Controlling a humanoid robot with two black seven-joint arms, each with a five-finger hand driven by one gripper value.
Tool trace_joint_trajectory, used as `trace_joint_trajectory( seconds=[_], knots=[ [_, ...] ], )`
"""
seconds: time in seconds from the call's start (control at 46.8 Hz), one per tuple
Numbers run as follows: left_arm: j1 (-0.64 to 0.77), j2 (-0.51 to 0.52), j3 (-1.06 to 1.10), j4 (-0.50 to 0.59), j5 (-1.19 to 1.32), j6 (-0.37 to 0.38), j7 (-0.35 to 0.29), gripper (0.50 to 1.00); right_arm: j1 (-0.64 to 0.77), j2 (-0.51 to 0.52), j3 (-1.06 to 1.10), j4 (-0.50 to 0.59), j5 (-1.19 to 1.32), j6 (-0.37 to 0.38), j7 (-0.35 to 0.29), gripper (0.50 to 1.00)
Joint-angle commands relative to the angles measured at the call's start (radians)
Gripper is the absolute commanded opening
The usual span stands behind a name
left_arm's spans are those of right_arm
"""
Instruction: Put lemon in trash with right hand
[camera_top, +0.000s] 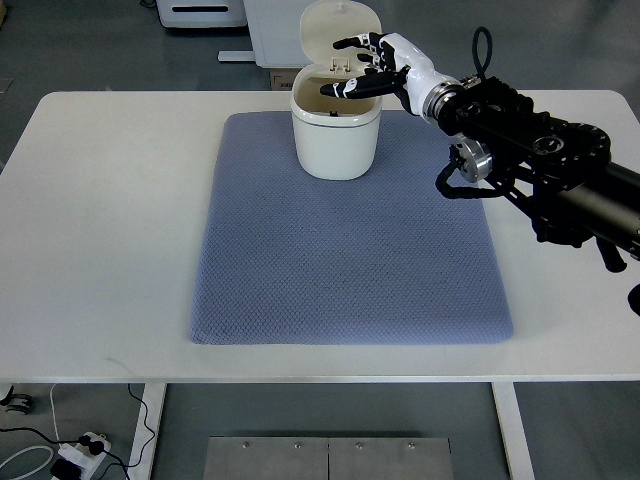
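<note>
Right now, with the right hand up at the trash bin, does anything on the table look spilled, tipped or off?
Nothing stands out. The trash bin stands upright on the blue mat, lid open, and the right hand hovers over its opening with fingers spread. No lemon is visible anywhere; the mat lies flat on the table.

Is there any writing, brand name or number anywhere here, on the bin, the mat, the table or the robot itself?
No readable text in the top view.
Small white plastic trash bin with raised lid: no label visible.
Blue-grey textured fabric mat: plain.
White rectangular table: plain.
Black-and-white right hand over the bin opening and its black arm: no legible markings.
</note>
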Motion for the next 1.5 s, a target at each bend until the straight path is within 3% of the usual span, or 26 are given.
trace_joint_trajectory(
  seconds=[0.0,0.363,0.748,1.218,1.475],
  knots=[
    [0.0,0.0,0.0,0.0,0.0,0.0,0.0,1.0,-0.002,-0.028,0.002,0.014,0.0,0.003,0.002,0.987],
    [0.0,0.0,0.0,0.0,0.0,0.0,0.0,1.0,-0.032,-0.175,0.005,0.148,0.003,0.012,0.008,0.989],
    [0.0,0.0,0.0,0.0,0.0,0.0,0.0,1.0,-0.144,-0.256,0.147,0.154,0.006,0.011,0.025,0.991],
    [0.0,0.0,0.0,0.0,0.0,0.0,0.0,1.0,-0.342,-0.262,0.483,0.151,0.009,0.021,0.018,1.0],
    [0.0,0.0,0.0,0.0,0.0,0.0,0.0,1.0,-0.4,-0.252,0.512,0.153,0.002,0.024,0.02,1.0]
  ],
)
